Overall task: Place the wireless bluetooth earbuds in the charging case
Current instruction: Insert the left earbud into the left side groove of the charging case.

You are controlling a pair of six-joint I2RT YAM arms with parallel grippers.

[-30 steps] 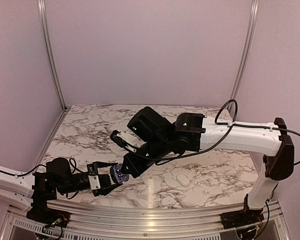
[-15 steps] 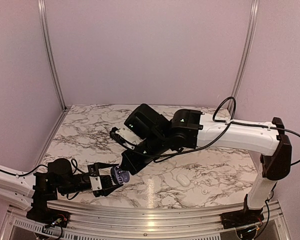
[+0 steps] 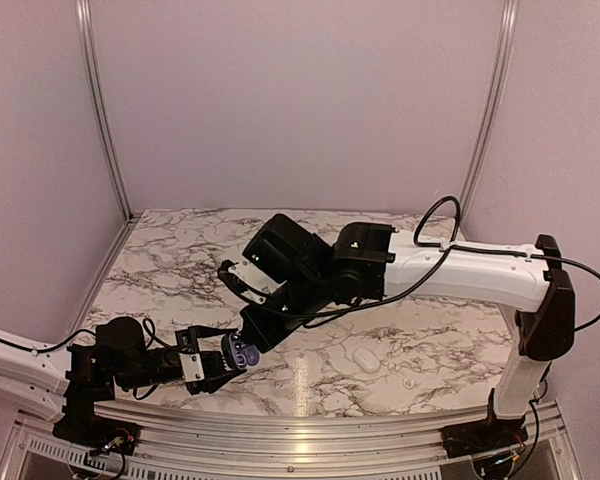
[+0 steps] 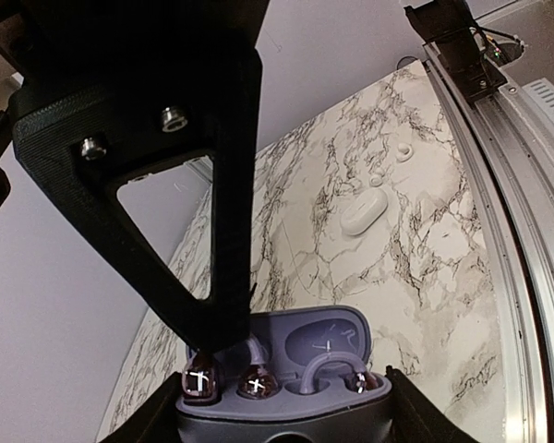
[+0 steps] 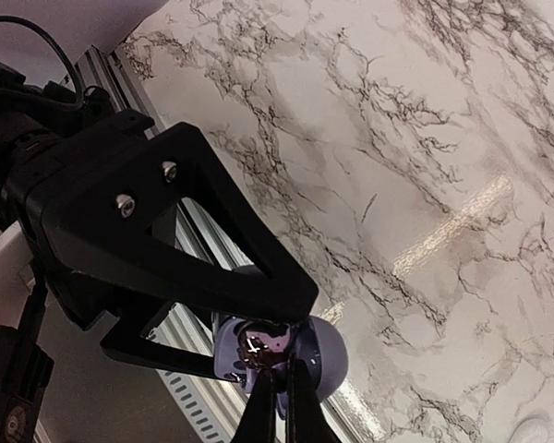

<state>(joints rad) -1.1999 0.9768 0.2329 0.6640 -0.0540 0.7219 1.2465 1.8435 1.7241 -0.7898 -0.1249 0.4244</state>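
We saw the case [image 4: 325,343] lying open, a rounded shell with a greyish-lavender inner face, and dark, glossy earbuds [image 4: 257,380] sitting along its front with purplish glints on them. The left claw [image 3: 223,361] was clamped on the case, one black finger on each side. It held the case near the front edge of the desk [image 3: 180,270], close to the metal rail [image 4: 526,231]. The case did not touch the desk. The right claw [image 5: 279,406] reached down onto the case from above. Its thin tips were drawn shut, right at one bud, and we could not tell whether they gripped it. The two claws crowded each other there. Bare marble lay open to the right and toward the back wall. A white oval piece [image 3: 365,358] lay on the desk well apart from the case, with two small pale bits [image 4: 404,148] beyond it.
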